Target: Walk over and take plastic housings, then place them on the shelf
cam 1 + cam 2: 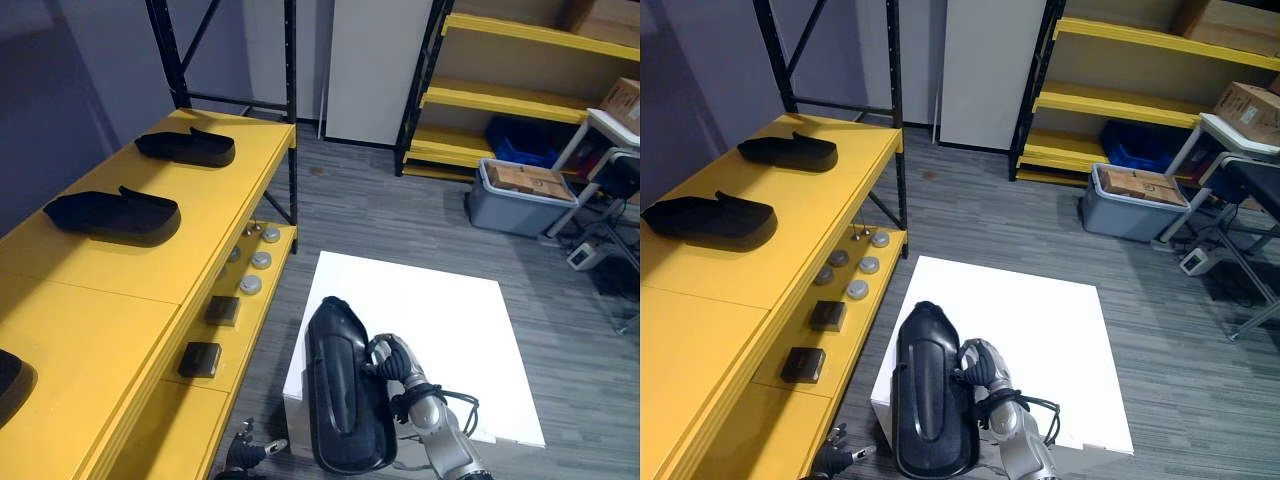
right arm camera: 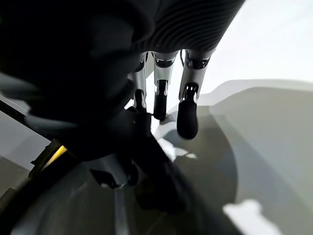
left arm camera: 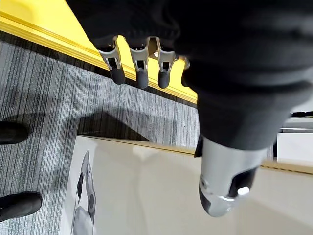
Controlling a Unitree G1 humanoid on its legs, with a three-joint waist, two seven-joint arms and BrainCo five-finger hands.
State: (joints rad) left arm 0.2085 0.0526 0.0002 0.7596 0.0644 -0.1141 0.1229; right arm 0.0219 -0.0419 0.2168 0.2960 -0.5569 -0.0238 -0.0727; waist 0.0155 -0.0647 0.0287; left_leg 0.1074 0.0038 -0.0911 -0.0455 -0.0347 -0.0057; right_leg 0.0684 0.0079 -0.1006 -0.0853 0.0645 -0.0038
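The grey plank floor (image 1: 380,200) of a storeroom carries a white counter (image 1: 430,300), with a yellow shelf (image 1: 100,290) along the robot's left. Nearest, the right hand (image 1: 397,362) has its fingers curled round the edge of a long black plastic housing (image 1: 340,400) at the counter's near edge. The left hand (image 1: 252,449) hangs low beside the shelf, fingers relaxed, holding nothing. Farther off, 3 housings lie on the shelf top: the nearest (image 1: 8,385), the middle (image 1: 112,213) and the farthest (image 1: 185,147). The grasp looks made; carrying this one across and setting it down remains.
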